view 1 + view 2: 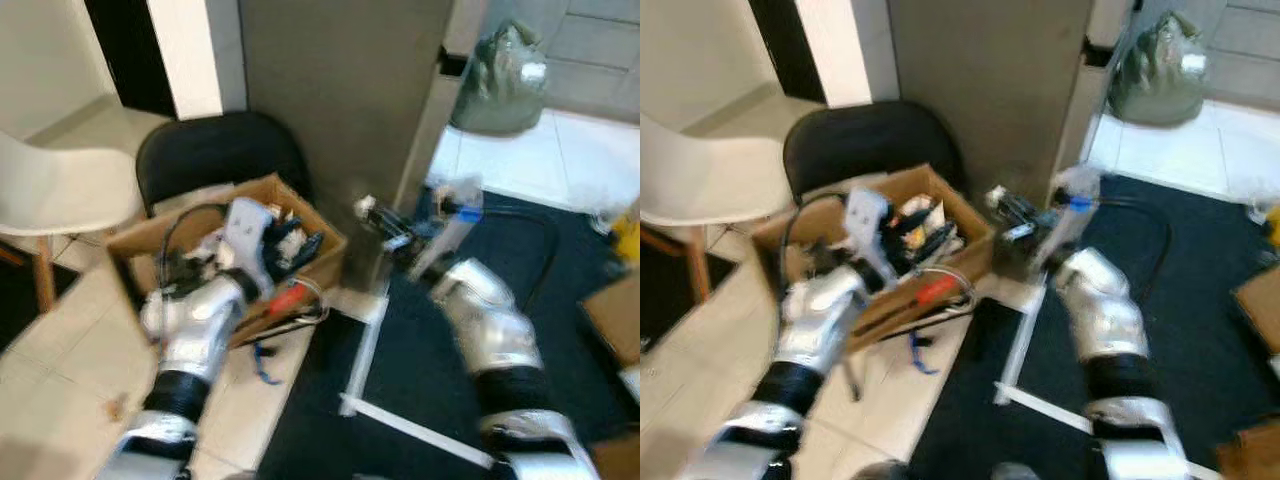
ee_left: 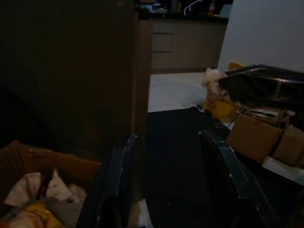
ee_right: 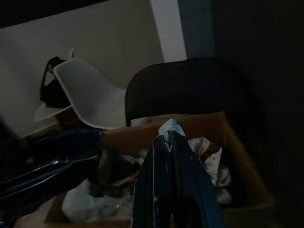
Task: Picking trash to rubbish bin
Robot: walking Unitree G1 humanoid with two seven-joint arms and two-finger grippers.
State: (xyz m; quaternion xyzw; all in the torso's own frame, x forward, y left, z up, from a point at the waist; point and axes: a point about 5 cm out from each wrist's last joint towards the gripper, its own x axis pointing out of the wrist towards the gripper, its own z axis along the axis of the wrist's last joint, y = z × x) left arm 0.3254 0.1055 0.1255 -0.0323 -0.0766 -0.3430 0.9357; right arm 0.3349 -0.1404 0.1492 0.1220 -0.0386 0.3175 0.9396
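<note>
You had the left claw point(image 1: 300, 245) out over the cardboard box point(image 1: 322, 232), which sat on the seat of a black chair point(image 1: 215, 150) and beside a white chair point(image 1: 60, 185). In the left wrist view its two fingers point(image 2: 114, 180) stood well apart with nothing between them, and crumpled trash point(image 2: 42, 190) lay in the box to their left. The box was already holding wrappers and paper point(image 1: 915, 225), with a red object point(image 1: 937, 290) at its near wall and a cable looping past it.

Your right claw point(image 1: 1005, 210) reached toward the box's far corner, close to the grey panel point(image 1: 990, 90). In the right wrist view its fingers point(image 3: 173, 180) were pressed together, and a small pale scrap point(image 3: 170, 127) showed at their tips; you could not tell from the dark picture whether the scrap was pinched or simply lay behind them in the box.

A dark mat point(image 1: 420, 360) covered the floor under the right arm, and a tied green bag point(image 1: 505, 80) stood on the white tiles beyond.
</note>
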